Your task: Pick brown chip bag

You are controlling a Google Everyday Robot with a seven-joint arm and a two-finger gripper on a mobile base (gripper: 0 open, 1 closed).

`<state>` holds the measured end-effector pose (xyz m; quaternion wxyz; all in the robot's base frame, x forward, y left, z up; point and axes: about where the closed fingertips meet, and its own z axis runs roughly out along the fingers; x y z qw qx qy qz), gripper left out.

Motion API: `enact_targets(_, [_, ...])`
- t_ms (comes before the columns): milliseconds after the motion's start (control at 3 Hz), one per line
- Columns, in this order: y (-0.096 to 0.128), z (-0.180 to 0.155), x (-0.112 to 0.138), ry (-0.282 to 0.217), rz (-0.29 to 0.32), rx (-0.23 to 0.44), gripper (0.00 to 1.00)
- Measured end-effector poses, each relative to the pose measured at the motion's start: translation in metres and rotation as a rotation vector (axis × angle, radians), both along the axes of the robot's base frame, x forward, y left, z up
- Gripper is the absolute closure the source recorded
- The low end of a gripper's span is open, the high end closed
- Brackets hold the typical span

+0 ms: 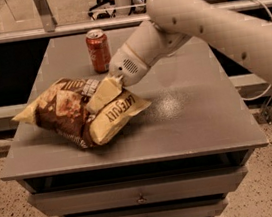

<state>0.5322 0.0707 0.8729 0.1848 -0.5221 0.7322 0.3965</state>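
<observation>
The brown chip bag (66, 113) lies on the left half of the grey table (188, 118); it is crinkly, with a dark brown middle and cream-yellow ends. My gripper (99, 96) reaches down from the upper right, and its cream fingers (104, 90) are shut on the bag's right part. The bag's right end, with lettering, is tilted up off the table. The far finger is hidden behind the bag.
A red soda can (98, 50) stands upright at the back of the table, just behind the bag and close to my wrist (130, 68). The table has drawers (138, 198) below its front edge. A rail (64, 29) runs behind the table.
</observation>
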Motion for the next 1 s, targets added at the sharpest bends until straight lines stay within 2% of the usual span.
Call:
enact_targets(333, [-0.035,0.032,0.009,-0.036,-0.067,0.092,1.00])
enact_targets(667, [-0.043,0.071,0.016,-0.078,-0.041,0.199,1.00])
enact_targets(1000, [-0.040,0.116,0.021,-0.136,0.026,0.299,1.00])
